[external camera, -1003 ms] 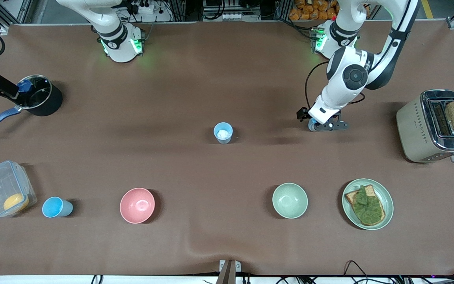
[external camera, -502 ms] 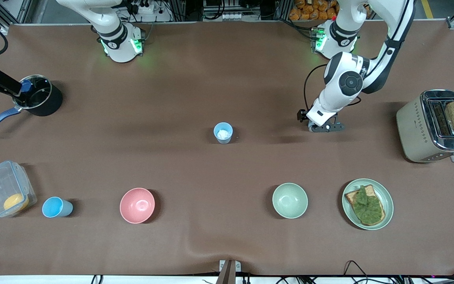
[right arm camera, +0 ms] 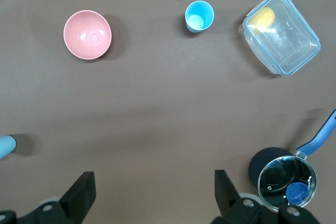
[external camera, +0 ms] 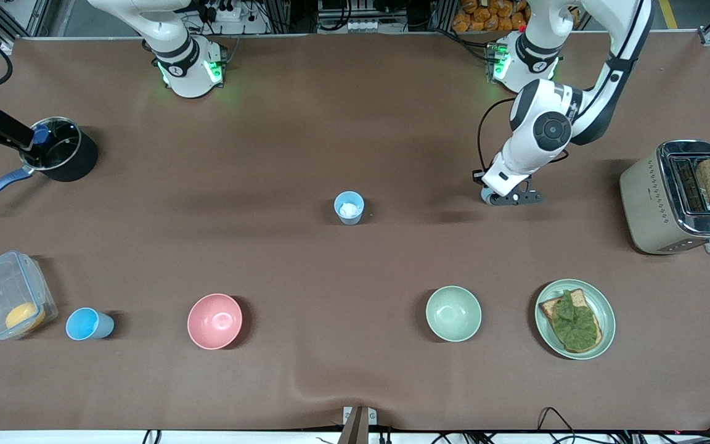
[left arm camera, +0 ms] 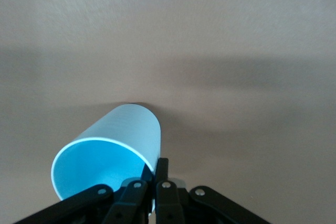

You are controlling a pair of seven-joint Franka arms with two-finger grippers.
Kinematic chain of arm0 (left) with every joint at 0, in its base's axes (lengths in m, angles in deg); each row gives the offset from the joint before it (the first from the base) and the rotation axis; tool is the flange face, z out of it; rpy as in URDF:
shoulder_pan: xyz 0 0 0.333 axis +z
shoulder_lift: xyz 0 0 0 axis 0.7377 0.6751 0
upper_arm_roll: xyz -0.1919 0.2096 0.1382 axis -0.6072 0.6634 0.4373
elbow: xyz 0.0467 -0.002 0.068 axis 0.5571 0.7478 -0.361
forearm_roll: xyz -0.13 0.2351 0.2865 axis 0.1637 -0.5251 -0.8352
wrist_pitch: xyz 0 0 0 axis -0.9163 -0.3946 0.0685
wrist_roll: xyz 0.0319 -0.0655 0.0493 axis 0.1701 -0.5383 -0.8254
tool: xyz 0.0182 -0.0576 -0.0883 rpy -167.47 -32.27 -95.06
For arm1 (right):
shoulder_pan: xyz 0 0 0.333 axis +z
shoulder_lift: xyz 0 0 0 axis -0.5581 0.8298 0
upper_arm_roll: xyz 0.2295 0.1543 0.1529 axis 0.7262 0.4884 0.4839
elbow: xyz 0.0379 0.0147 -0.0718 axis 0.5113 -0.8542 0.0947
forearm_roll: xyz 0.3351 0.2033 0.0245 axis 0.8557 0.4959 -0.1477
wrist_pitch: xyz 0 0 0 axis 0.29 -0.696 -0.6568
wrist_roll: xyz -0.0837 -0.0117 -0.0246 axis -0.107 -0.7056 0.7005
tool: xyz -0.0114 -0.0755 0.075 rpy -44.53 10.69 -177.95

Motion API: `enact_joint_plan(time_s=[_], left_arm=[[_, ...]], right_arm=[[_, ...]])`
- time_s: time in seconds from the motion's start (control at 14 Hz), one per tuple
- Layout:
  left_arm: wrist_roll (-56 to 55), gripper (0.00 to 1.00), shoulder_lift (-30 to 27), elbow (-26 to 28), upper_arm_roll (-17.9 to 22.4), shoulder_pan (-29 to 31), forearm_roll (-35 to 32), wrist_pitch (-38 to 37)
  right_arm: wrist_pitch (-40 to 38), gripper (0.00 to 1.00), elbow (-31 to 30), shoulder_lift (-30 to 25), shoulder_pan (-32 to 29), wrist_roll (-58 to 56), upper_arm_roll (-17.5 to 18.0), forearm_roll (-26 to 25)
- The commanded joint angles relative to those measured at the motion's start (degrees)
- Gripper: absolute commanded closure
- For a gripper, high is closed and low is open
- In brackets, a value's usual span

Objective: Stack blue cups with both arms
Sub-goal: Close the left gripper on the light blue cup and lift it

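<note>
A blue cup (external camera: 488, 196) stands at the left arm's end of the table, and my left gripper (external camera: 498, 197) is shut on its rim. In the left wrist view one finger is inside that blue cup (left arm camera: 123, 137) and one outside; the left gripper (left arm camera: 157, 165) pinches the wall. A second blue cup (external camera: 349, 207), with a white bit inside, stands mid-table. A third blue cup (external camera: 87, 324) stands beside the clear box; it is the blue cup (right arm camera: 199, 16) in the right wrist view. My right gripper (external camera: 7, 132) hangs open by the pot; the right gripper (right arm camera: 155, 192) holds nothing.
Nearer the camera are a pink bowl (external camera: 214, 320), a pale green bowl (external camera: 453, 313) and a plate (external camera: 604, 308) with topped toast. A toaster (external camera: 663, 197) stands beyond the left gripper. A black pot (external camera: 62, 157) and a clear box (external camera: 4, 290) sit at the right arm's end.
The left gripper has shut on the rim of the blue cup beneath it, and the arm's elbow shifted a little. The right gripper drifted slightly away from the table's end.
</note>
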Motion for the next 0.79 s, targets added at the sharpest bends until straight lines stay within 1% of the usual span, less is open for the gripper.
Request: enact_joint_plan(time_s=[0.0,0.07,0.14,0.21,0.36,0.43,0.57,0.64,0.72], left_arm=[[1.25,1.0,-2.95,-2.77,-0.24,0.22,0.66,-4.39],[1.07,1.0,-3.56,-3.74,-0.33,0.3,0.66,-5.09],[1.07,1.0,-4.35,-5.75,-0.33,0.22,0.66,-7.88],[0.9,1.0,-5.15,-9.34,-0.41,-0.13,1.18,-11.91],[0.63,1.0,-4.63,-19.52,-0.5,-1.71,1.8,-20.79],[0.63,1.0,-4.36,-22.7,-0.5,-2.41,3.11,-21.79],[0.46,1.0,-2.88,-27.11,-0.85,-4.52,5.4,-21.8],[-0.85,1.0,-1.39,-29.74,-1.03,-6.18,5.4,-21.8],[-5.56,1.0,0.37,-32.64,-1.81,-8.72,4.71,-21.89]], right_arm=[[-0.07,0.0,0.63,0.12,-0.65,-0.54,0.51,-0.27],[-0.07,0.0,0.55,0.12,-0.57,-0.54,0.51,-0.27],[-0.07,0.0,0.55,0.03,-0.57,-0.54,0.51,-0.27],[-0.07,0.0,0.55,0.12,-0.48,-0.46,0.51,-0.27],[0.01,0.0,0.63,0.12,0.4,0.07,0.51,-0.18],[-0.07,0.0,0.72,0.03,0.58,0.16,0.6,-0.18],[-0.34,0.0,0.9,-0.23,0.23,-0.45,0.51,0.34],[-0.34,0.0,0.9,-0.49,0.23,-0.46,0.34,0.43],[-0.34,0.0,0.9,-1.19,0.14,-0.46,0.25,0.43]])
